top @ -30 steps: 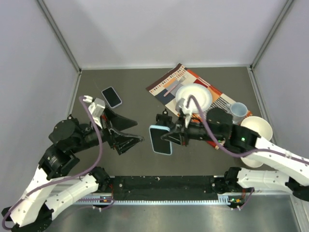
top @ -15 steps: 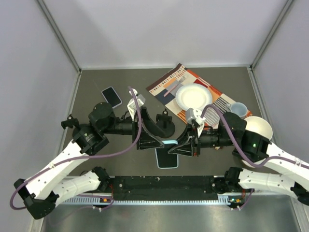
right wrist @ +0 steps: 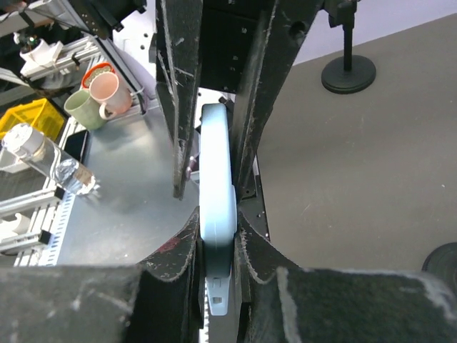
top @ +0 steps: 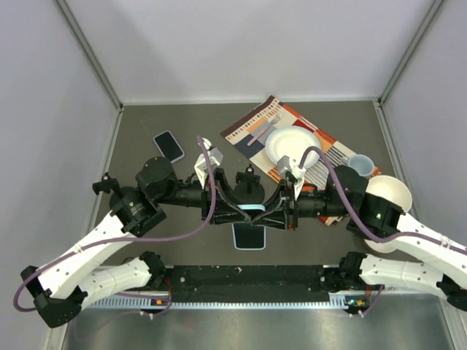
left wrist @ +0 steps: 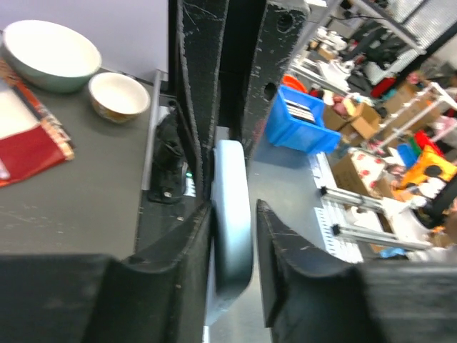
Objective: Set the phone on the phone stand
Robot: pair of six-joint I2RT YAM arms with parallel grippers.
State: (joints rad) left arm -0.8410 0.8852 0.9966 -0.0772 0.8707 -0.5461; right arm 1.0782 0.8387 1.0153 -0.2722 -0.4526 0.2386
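Both arms reach in high from the near edge and meet nose to nose over the middle of the desk. The left arm is bent at the elbow with its forearm stretched to the right; the right arm mirrors it, forearm stretched to the left, wrists about level. Between them is the phone in a pale blue case, seen edge-on from each wrist. It sits near the phone stand on the arm-base side, apart from it. The stand is a black round base with a short post, upright on the desk. The right jaws are clamped on the phone, one finger pressed to each face. The left jaws straddle the phone's other end — one finger against the case, a thin gap on the other side — so they are not closed on it.
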